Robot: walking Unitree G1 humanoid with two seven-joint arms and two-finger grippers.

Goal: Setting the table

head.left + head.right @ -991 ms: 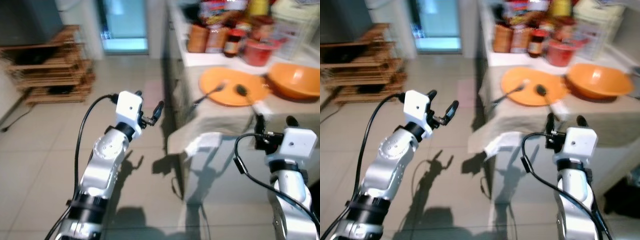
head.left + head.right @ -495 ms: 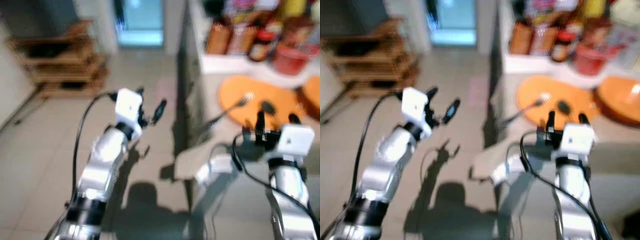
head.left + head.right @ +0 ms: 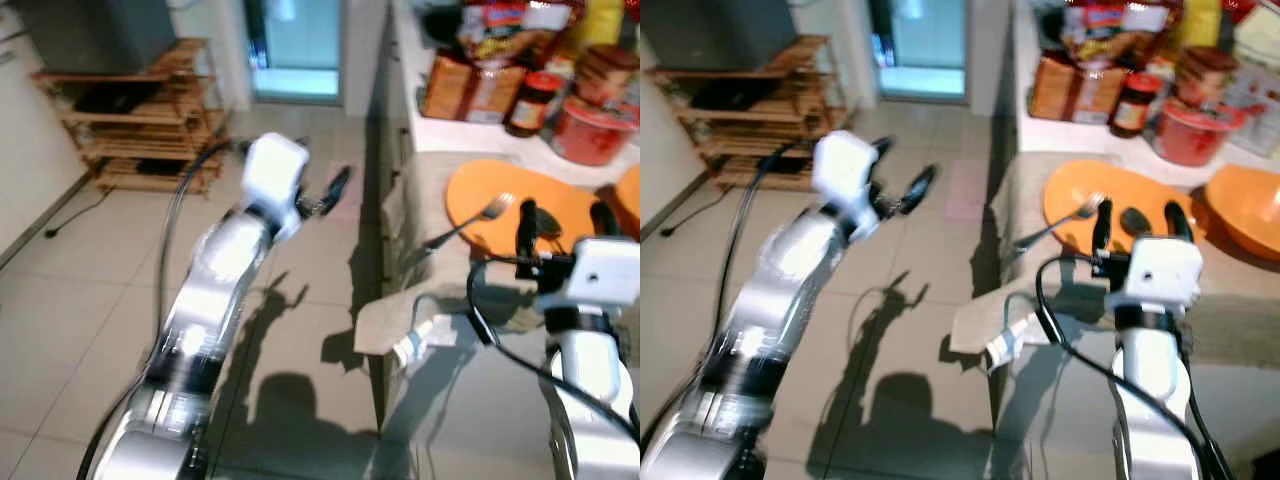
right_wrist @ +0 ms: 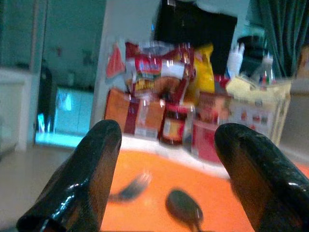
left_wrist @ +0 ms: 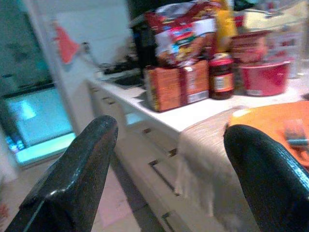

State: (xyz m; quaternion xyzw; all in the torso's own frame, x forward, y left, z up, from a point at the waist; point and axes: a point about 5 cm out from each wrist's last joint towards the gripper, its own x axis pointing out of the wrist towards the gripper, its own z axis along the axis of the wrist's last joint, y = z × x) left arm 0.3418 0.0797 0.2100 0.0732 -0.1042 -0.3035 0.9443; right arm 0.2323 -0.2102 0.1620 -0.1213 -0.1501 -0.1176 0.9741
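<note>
An orange plate (image 3: 505, 195) lies on the cloth-covered table (image 3: 420, 200), with a fork (image 3: 470, 222) and a dark spoon (image 3: 1137, 220) resting on it. An orange bowl (image 3: 1245, 210) sits to its right. My right gripper (image 3: 565, 215) is open, held just in front of the plate at its near edge; its wrist view looks over the fork (image 4: 130, 189) and spoon (image 4: 183, 208). My left gripper (image 3: 322, 170) is open and empty in the air over the floor, left of the table. Its wrist view faces the table's side and the plate (image 5: 270, 125).
Snack boxes (image 3: 470, 90), a jar (image 3: 525, 103), a red tub (image 3: 590, 130) and bags crowd the counter behind the plate. A wooden rack (image 3: 140, 120) stands at the far left by a glass door (image 3: 300, 45). Tiled floor lies open to the left.
The camera has shifted and the table looks nearer. My left arm has risen and stretched forward. My right gripper now stands closer to the plate's near edge.
</note>
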